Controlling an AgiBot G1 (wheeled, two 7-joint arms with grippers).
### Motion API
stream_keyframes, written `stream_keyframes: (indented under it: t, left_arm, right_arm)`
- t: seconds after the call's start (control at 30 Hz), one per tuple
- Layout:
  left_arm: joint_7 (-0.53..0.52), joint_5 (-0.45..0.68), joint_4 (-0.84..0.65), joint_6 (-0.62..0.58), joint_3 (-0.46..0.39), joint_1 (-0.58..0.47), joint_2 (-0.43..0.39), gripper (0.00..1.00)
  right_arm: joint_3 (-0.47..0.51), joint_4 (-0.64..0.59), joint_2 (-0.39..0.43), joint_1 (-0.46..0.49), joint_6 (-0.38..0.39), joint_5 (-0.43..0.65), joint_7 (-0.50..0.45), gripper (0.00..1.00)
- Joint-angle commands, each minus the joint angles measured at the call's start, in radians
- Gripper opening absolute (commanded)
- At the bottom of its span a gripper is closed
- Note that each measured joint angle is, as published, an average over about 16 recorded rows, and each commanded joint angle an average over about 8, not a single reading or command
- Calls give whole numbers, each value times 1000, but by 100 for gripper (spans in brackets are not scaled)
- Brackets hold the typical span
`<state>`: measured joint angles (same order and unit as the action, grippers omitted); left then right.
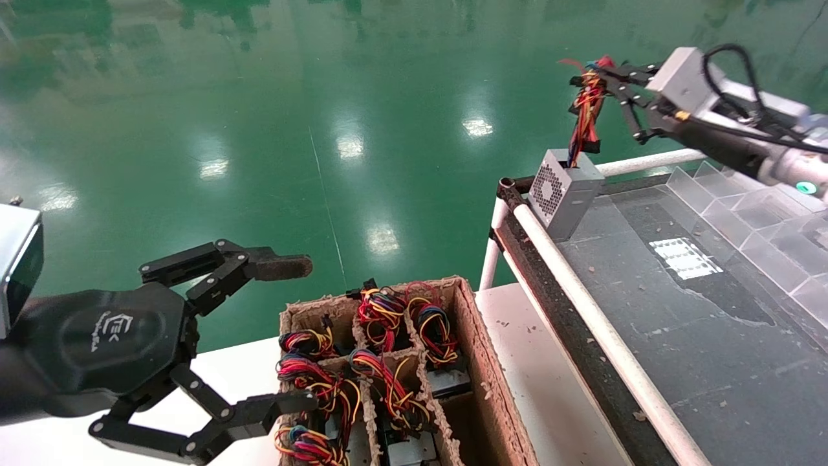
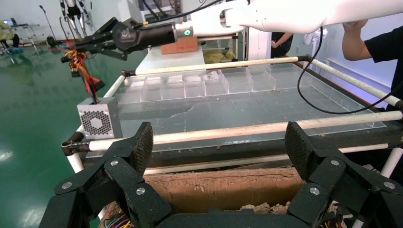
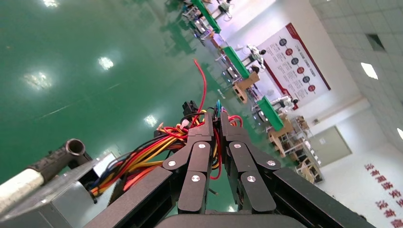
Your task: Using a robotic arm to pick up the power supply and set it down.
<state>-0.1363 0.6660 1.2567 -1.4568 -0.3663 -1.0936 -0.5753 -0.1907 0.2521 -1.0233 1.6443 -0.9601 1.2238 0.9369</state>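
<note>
A: Black linkage fingers of the right gripper (image 1: 598, 81) are pressed together on the red, yellow, orange and blue wire bundle (image 1: 587, 113), far right, above the table corner.

B: Location of the power supply (image 1: 564, 191)?

A: One grey box, tilted, hanging from that bundle at the far-left corner of the clear-topped table (image 1: 679, 323), touching the white rail (image 1: 601, 330). Its perforated fan grille faces left.

B: Left gripper (image 1: 291, 333)?

A: Spread wide, holding nothing, near left beside the cardboard crate (image 1: 469, 336). A pale logo marks its palm; the lettering is unreadable.

B: Crate contents?

A: Six wire bundles are visible in its divided cells, with grey boxes beneath.
</note>
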Motion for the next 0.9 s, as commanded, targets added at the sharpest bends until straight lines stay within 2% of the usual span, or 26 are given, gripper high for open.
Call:
stream_keyframes:
  t: [0.03, 0.13, 0.4, 0.9]
  left_arm:
    - [0, 0, 0, 0, 0, 0, 0, 100]
    - [0, 0, 0, 0, 0, 0, 0, 100]
    - [0, 0, 0, 0, 0, 0, 0, 100]
    - [0, 0, 0, 0, 0, 0, 0, 100]
  right_arm:
    - [0, -28, -14, 8, 0, 0, 28, 0]
    - [2, -62, -28, 19, -2, -3, 52, 1]
    - [-2, -126, -43, 36, -13, 3, 111, 99]
    - [-7, -191, -33, 67, -50, 11, 145, 100]
